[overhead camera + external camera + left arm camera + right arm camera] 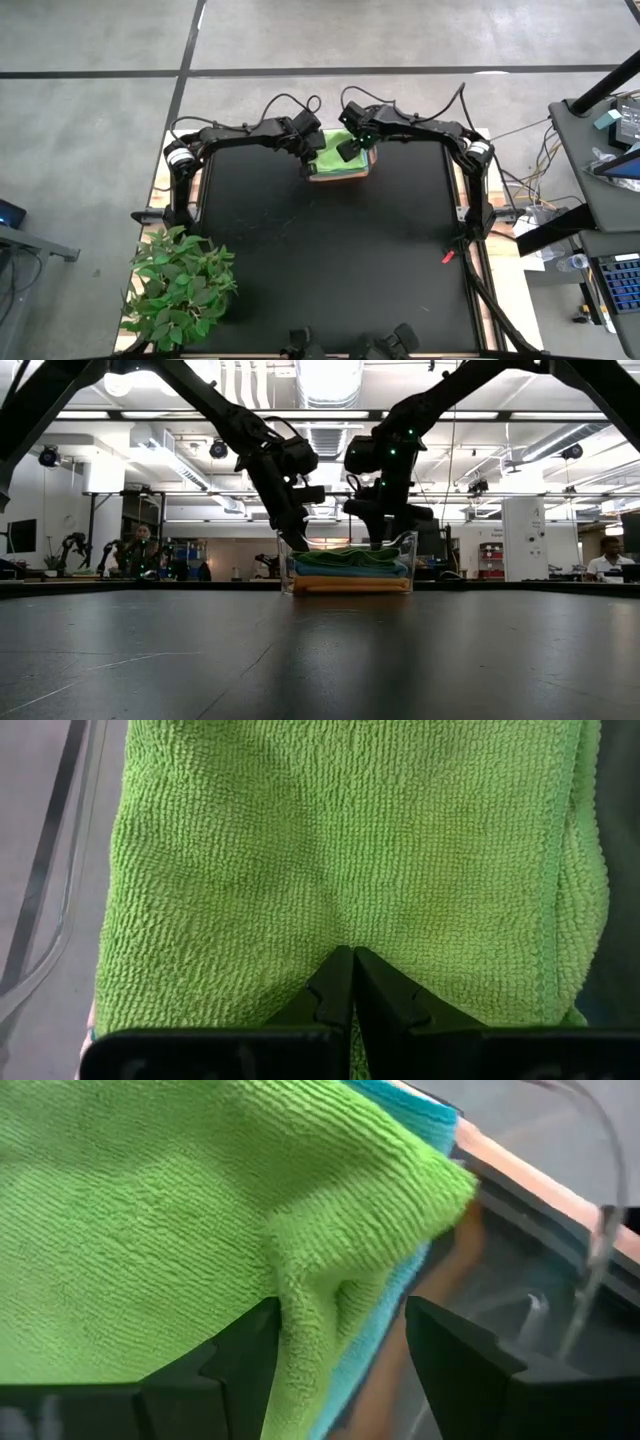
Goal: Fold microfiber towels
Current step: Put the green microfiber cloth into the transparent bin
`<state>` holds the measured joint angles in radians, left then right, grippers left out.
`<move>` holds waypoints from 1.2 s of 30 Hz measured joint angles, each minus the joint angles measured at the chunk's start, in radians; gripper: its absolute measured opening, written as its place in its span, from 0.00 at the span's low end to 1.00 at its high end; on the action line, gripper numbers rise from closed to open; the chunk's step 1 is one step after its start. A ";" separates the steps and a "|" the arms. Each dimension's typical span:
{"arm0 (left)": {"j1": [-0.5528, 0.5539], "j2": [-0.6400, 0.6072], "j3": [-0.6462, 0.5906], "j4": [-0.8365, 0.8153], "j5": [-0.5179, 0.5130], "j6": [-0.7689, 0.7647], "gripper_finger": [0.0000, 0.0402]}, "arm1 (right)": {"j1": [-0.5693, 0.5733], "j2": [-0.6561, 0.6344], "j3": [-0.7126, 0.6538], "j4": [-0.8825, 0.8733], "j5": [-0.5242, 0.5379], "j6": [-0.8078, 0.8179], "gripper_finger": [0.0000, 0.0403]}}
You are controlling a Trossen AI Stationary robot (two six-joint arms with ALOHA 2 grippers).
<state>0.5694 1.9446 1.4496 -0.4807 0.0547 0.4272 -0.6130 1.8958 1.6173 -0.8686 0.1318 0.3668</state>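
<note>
The lime green towel (335, 152) lay uppermost on a stack of microfiber towels inside the clear plastic bin (409, 565), which stood at the far middle edge of the black table (330, 260). In the low view, the stack showed a green layer above a blue-teal layer, with a yellow-orange towel (350, 584) at the bottom. The right wrist view showed a teal towel (385, 1305) directly beneath the green one, its edge exposed at the corner.

The left gripper (352, 963) reached into the bin from the left, its fingers closed tip to tip and pressed against the lime green cloth near its edge; whether any fabric was pinched between them could not be determined. The right gripper (340, 1315) entered the bin from the right, with its fingers (455, 1350) spread apart and a raised fold of the lime green towel standing in the gap between them, not clamped.

A leafy green plant (180, 285) stood at the near left corner of the table, well apart from the bin. A small red object (448, 256) lay near the table's right edge.
</note>
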 joint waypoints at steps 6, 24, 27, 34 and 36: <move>0.000 0.000 0.000 0.003 0.000 0.002 0.00 | 0.010 0.045 0.000 0.030 -0.040 -0.027 0.52; 0.000 0.000 0.000 0.000 0.000 0.001 0.00 | 0.011 0.005 -0.002 0.072 -0.090 -0.060 0.07; 0.000 0.000 -0.008 0.004 0.000 0.001 0.00 | 0.011 -0.009 -0.002 0.070 -0.090 -0.077 0.03; -0.001 -0.002 -0.043 0.014 -0.010 0.000 0.00 | 0.011 -0.049 -0.002 0.064 -0.090 -0.098 0.03; -0.001 -0.003 -0.045 0.014 -0.021 -0.001 0.00 | 0.011 -0.054 -0.002 0.060 -0.086 -0.102 0.03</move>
<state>0.5682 1.9418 1.4044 -0.4670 0.0342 0.4267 -0.6022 1.8422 1.6157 -0.8085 0.0460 0.2651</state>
